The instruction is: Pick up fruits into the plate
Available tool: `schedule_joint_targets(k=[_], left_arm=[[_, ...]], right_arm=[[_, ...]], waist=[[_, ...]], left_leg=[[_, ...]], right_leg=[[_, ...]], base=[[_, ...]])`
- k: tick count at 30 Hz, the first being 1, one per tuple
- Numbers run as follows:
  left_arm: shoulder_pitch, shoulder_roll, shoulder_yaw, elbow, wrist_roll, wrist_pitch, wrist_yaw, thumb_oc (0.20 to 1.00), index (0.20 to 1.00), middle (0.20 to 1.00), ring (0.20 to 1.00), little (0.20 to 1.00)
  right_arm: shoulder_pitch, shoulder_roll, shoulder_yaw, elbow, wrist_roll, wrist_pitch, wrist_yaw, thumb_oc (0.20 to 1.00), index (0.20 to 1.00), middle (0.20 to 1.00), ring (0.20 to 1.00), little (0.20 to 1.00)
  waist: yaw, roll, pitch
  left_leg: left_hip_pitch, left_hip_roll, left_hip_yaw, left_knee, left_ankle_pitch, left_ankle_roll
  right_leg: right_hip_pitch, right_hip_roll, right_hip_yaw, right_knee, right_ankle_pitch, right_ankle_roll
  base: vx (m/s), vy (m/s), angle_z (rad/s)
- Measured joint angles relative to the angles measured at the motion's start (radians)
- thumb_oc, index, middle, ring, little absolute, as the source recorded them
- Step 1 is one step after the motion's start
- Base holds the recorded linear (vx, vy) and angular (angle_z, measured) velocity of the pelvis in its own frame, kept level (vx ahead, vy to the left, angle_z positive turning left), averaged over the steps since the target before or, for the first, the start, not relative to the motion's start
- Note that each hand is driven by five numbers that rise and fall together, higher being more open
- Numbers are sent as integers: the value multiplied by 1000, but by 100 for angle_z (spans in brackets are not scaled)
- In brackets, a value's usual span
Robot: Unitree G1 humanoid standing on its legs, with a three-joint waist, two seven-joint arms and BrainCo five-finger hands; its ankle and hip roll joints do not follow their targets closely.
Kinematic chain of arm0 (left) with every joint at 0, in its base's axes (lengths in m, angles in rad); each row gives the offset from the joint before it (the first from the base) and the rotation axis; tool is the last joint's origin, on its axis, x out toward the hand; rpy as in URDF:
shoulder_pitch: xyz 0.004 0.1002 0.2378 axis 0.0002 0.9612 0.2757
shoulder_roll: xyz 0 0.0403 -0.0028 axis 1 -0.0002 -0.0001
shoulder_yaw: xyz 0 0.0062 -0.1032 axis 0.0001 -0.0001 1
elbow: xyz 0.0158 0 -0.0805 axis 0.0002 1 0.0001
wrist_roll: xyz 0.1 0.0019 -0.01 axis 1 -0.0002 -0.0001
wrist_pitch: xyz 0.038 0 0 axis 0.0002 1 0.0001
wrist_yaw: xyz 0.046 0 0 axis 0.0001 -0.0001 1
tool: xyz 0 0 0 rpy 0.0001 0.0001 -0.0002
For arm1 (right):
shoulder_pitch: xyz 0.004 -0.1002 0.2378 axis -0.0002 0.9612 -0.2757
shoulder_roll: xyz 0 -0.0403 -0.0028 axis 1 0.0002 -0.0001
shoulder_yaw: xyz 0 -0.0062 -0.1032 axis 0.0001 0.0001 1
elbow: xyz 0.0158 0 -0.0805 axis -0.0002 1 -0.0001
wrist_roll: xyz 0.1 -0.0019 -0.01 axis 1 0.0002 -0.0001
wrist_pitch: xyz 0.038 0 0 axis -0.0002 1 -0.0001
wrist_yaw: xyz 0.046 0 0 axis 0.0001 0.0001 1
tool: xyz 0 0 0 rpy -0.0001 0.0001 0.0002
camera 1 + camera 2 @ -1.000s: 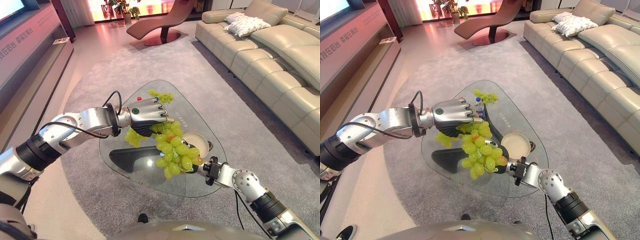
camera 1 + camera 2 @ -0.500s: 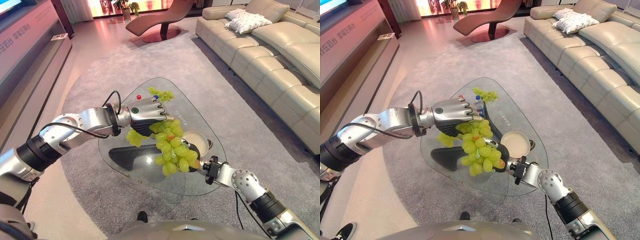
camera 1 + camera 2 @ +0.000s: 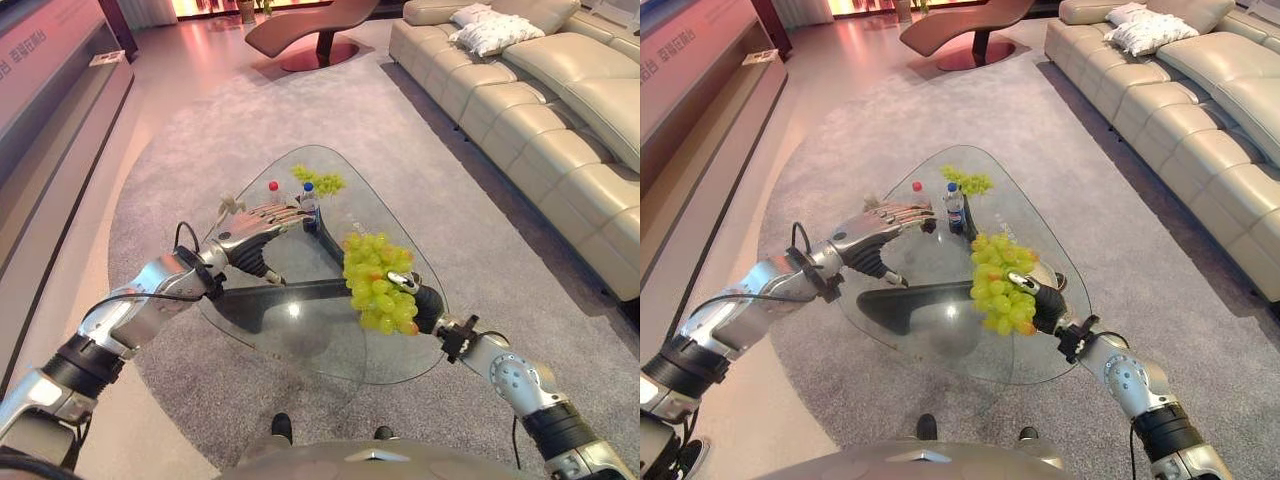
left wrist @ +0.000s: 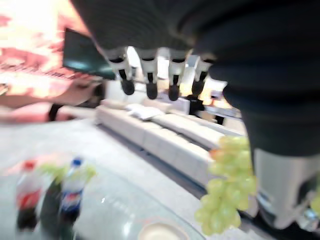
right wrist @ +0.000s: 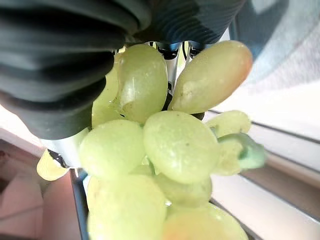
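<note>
on the glass table [image 3: 1025, 350], two bottles [image 3: 954, 208] stand at the far side, grapes [image 3: 967, 181] behind them, sofa [image 3: 1200, 120] right.

Both eye views look steeply down from the head onto the table [image 3: 300, 340], sharing it and the sofa [image 3: 1200, 110]; each wrist view peers close along its own hand.

I see a bright, daylit room, with pinkish light spilling in from the far end. The glass table [image 3: 300, 330] throws a small glare spot. My left wrist feed is motion-blurred, bottles [image 4: 50, 202] smeared; on the right wrist the grapes [image 5: 175, 145] are close and soft.
</note>
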Motion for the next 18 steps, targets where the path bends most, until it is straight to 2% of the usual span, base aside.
schedule_joint_targets(k=[6, 10, 14, 18], left_arm=[[67, -18, 21, 120, -114, 57, 21, 1000, 1000, 1000, 1000, 1000], [76, -29, 29, 231, -263, 100, 53, 1000, 1000, 1000, 1000, 1000], [80, -46, 39, 337, -365, 143, 88, 1000, 1000, 1000, 1000, 1000], [82, -126, 45, 518, -466, 162, 127, 1000, 1000, 1000, 1000, 1000]], right_arm=[[3, -2, -22, 72, -17, -62, -6, 200, 200, 200, 200, 200], [-13, -2, -33, 119, -18, -133, -40, 200, 200, 200, 200, 200], [-65, -2, -34, 171, -37, -187, -91, 200, 200, 200, 200, 200], [-199, -5, -34, 314, -57, -243, -159, 200, 200, 200, 200, 200]], waist=[[18, -23, 36], [27, -46, 66], [33, -67, 120], [46, -71, 203]], left_leg=[[-21, 4, 5, 0, 2, -1], [-59, 7, -7, 4, 11, -4], [-96, 11, -18, 5, 24, -6], [-142, 13, -27, 5, 37, -6]], right_leg=[[-21, 4, -1, 0, 0, 0], [-55, 9, -6, 0, 4, -5], [-87, 16, -11, 5, 11, -13], [-123, 19, -23, 5, 23, -16]], base=[[-46, -67, -1], [-111, -112, 7], [-115, -77, 4], [-101, -60, 7]])
